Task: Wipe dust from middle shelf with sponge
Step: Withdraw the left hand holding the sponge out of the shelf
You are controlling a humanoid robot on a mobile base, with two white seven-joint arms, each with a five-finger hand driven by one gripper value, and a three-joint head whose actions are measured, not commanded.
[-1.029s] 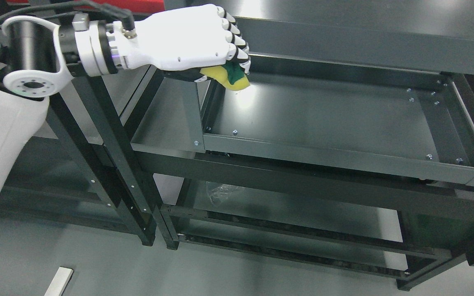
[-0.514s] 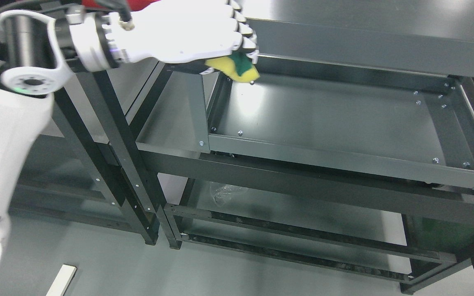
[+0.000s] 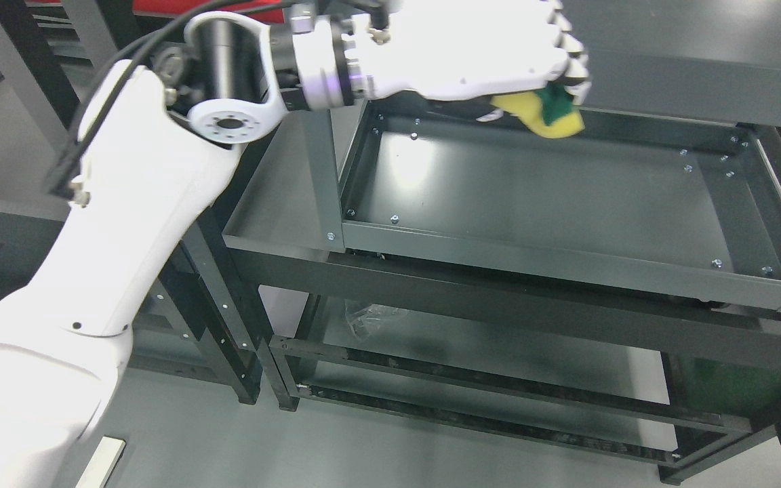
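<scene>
My left hand (image 3: 553, 81) reaches in from the left, stretched far across the dark metal rack. Its fingers are curled around a yellow sponge with a green scouring side (image 3: 548, 115). The sponge is in the air in front of the upper shelf's rail, about in line with the centre of the middle shelf tray (image 3: 533, 190). A bright glare patch lies on the tray's left part. My right arm does not show.
An upper shelf rail (image 3: 689, 85) runs just above and behind the hand. A lower shelf (image 3: 485, 352) holds a crumpled clear plastic scrap (image 3: 367, 315). A second rack (image 3: 275, 203) adjoins on the left. A white strip (image 3: 100, 462) lies on the grey floor.
The left hand has carried the sponge rightward through the air in front of the rack, from the tray's left part to about its centre. The arm extended further; the camera shifted slightly at first.
</scene>
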